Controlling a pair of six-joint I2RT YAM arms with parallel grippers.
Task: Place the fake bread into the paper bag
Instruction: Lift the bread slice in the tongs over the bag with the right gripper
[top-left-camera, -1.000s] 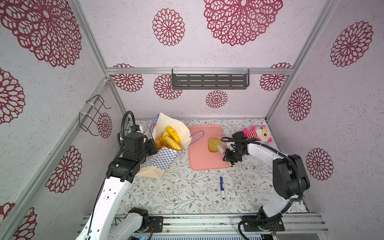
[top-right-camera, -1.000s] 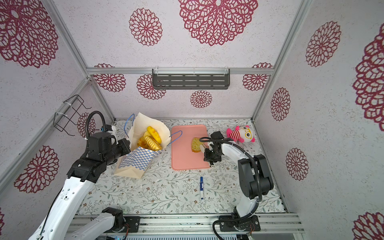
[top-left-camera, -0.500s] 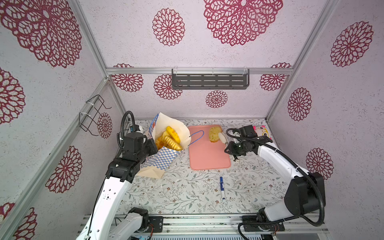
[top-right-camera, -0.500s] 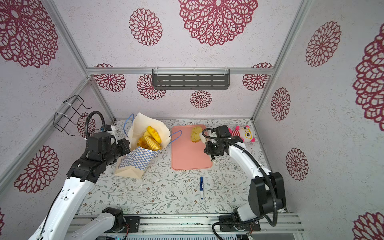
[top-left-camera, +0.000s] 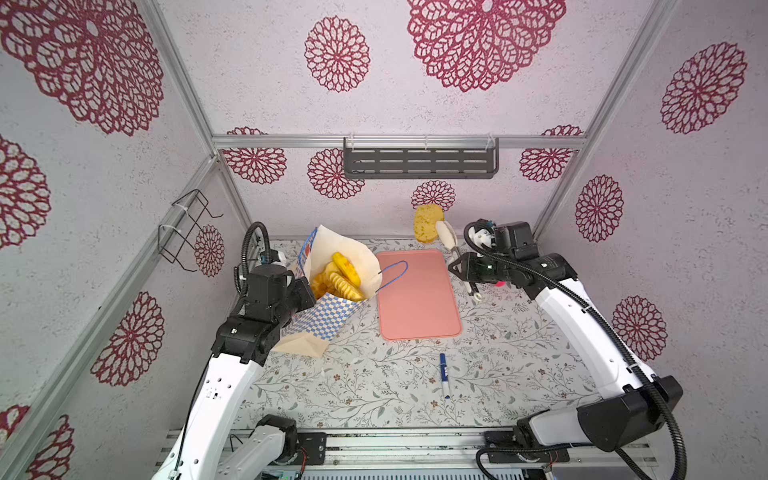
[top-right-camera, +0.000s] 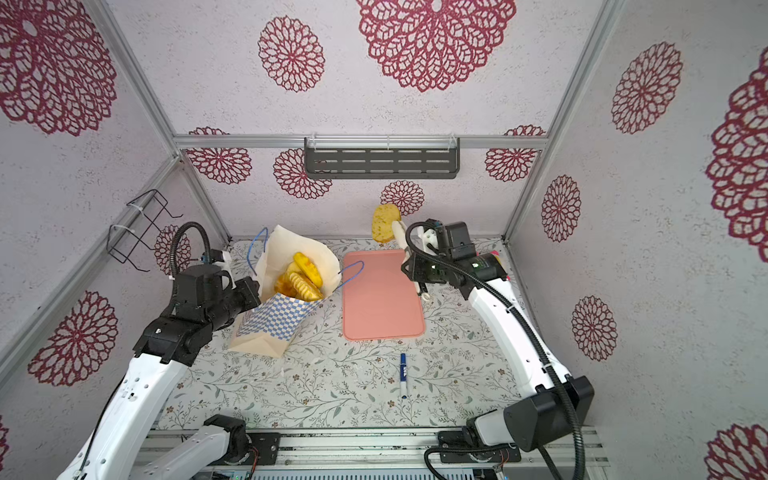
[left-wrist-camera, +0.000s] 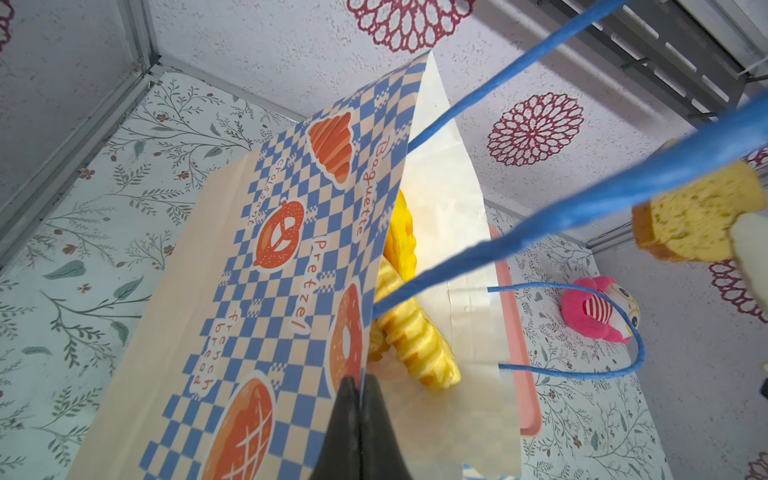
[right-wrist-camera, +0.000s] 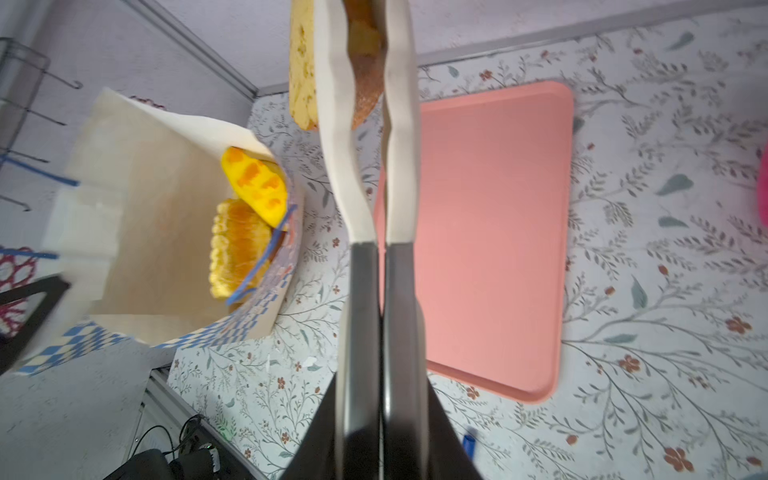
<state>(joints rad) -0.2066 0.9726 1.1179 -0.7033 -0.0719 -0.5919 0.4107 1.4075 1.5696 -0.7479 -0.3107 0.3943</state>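
**Over the tray: one slice aloft, bag nearly full**

At the desk's left side, the left pincer is pressed together on the left rim of the bag, pinching the paper and holding the mouth agape. The bag leans, base on the desk, with bread piled inside close to the mouth. A blue handle loops out from the tray-side rim over the pink tray, which lies just beside the bag. Further right, well above the desk, the right pincer holds white-tipped tongs that pinch a yellow slice by one edge; most of the slice hangs free of the grip. A pink toy lies on the desk past the tray.

Judging from this, the carry leftward is the risky part. An edge grip on a spongy-looking piece may let it twist or slip out midway. The handle loop sits on the likely path and could snag the pincer, tugging the bag off its single pinch and tipping it. With the pile so high, a slice let go too early may bounce off and roll back out.
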